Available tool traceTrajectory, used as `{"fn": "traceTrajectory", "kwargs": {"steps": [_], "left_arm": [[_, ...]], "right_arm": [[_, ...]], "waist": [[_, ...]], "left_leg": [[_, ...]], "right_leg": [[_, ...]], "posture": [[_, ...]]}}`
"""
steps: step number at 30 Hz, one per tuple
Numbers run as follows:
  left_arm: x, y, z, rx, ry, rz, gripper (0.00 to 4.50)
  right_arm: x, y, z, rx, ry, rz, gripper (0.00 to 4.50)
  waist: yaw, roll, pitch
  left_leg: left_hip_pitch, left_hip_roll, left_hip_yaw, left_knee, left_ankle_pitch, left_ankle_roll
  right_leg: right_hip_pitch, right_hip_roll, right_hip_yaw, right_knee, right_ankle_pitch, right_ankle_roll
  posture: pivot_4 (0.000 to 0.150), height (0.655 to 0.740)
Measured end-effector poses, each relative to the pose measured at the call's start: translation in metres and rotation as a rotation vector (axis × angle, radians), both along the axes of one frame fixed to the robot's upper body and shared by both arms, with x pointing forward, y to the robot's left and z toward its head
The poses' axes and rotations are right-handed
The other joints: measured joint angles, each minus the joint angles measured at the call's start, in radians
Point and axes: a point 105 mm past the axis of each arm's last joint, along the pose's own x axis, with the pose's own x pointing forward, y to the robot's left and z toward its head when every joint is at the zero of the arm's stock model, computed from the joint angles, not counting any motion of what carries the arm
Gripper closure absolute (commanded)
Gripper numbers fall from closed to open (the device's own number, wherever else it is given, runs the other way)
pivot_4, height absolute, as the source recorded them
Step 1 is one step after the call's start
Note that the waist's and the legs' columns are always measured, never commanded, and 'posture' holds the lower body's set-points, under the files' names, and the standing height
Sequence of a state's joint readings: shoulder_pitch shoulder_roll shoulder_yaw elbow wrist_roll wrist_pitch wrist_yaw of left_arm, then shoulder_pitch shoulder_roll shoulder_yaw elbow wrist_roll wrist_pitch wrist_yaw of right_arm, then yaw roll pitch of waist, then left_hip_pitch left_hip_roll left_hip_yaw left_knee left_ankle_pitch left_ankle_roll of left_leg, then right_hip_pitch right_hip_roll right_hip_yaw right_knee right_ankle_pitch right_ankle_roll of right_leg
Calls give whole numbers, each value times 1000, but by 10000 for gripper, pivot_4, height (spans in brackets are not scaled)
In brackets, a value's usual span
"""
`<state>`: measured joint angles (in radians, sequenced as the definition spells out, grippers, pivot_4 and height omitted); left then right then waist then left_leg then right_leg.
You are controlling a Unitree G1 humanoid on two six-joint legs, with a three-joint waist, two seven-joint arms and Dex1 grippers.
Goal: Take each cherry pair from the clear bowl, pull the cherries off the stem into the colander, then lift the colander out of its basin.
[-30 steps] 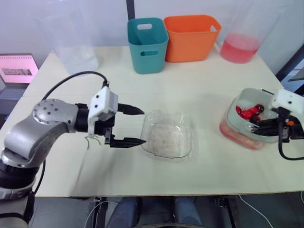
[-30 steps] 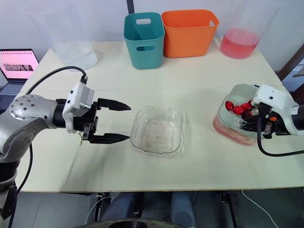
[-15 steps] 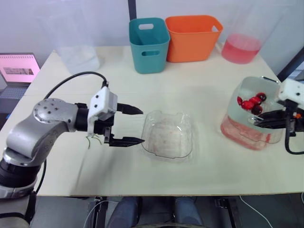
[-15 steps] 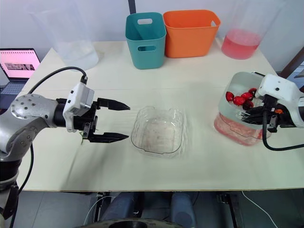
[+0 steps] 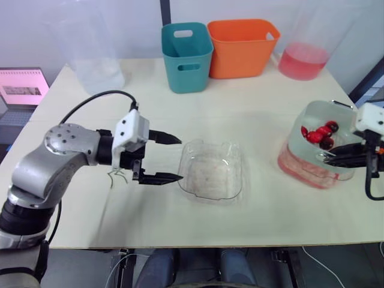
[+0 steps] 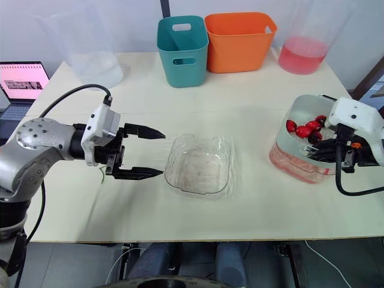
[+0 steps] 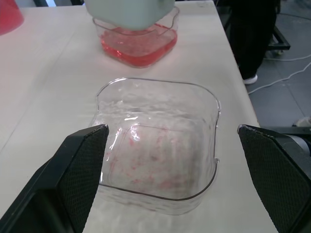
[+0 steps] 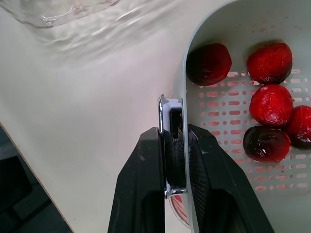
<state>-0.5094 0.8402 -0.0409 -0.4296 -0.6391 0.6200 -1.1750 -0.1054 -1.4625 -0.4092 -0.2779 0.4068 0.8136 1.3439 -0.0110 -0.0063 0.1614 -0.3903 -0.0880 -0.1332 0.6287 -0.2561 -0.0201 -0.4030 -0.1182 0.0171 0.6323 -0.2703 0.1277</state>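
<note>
The clear bowl (image 5: 212, 171) sits mid-table, holding only red smears. My left gripper (image 5: 180, 159) is open just left of its rim, one finger (image 7: 80, 165) on either side of the bowl (image 7: 160, 150) in the left wrist view. At the right, my right gripper (image 8: 174, 133) is shut on the rim of the pale colander (image 8: 228, 29). The colander (image 5: 312, 114) hangs tilted above its basin (image 5: 303, 168) of red liquid. Several red and dark cherries (image 8: 269, 104) lie in it.
A teal bin (image 5: 187, 57) and an orange bin (image 5: 243, 48) stand at the back. A jug of red liquid (image 5: 303, 57) is back right, a clear container (image 5: 96, 66) back left. Loose stems (image 5: 115, 176) lie below my left gripper.
My right gripper has raised the colander out of the basin, tilting it. The left arm and clear bowl have stayed put.
</note>
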Motion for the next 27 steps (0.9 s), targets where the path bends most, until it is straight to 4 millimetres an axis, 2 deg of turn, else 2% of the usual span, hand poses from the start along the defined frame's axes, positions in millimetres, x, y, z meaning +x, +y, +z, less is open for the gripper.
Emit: {"fn": "traceTrajectory", "kwargs": {"steps": [6,9,12,15,18,21,25,27], "left_arm": [[7,3,-1,7,0,27,0],[20,11,3,2,-4,79,0],[32,19,9,-15,1,121,0],[43,29,16,-39,2,170,0],[50,36,17,-38,7,203,0],[51,40,15,-31,17,215,0],[49,44,12,-26,17,234,0],[46,44,6,-20,25,245,0]], "right_arm": [[2,0,2,1,-16,-12,43254],[12,8,29,37,-138,9,43254],[25,26,61,96,-281,87,43254],[47,54,71,170,-328,212,43254],[73,81,58,202,-275,317,43254],[96,104,28,180,-175,399,43254],[116,115,-3,115,-85,448,43254],[123,114,-14,77,-54,452,43254]], "waist": [[-1,0,0],[-4,1,1],[-9,1,1],[-13,0,1],[-16,0,1],[-15,0,1],[-7,0,1],[-7,0,1]], "left_leg": [[0,0,0,0,0,0],[0,0,0,0,0,0],[0,0,0,0,0,0],[0,0,0,0,0,0],[-1,0,0,0,3,-6],[-2,0,0,0,4,-7],[-3,-1,-1,0,4,-7],[-3,-1,-1,0,4,-7]], "right_leg": [[0,0,0,0,0,0],[0,0,0,0,0,0],[0,0,0,0,0,0],[-1,1,0,0,0,0],[-2,0,0,0,0,1],[-5,0,0,1,0,1],[-6,0,1,2,0,1],[-6,0,1,2,0,1]], "posture": [[1500,7400],[1500,7400],[1500,7400],[1500,7400],[1500,7400],[1500,7400],[1500,7400],[1500,7400]]}}
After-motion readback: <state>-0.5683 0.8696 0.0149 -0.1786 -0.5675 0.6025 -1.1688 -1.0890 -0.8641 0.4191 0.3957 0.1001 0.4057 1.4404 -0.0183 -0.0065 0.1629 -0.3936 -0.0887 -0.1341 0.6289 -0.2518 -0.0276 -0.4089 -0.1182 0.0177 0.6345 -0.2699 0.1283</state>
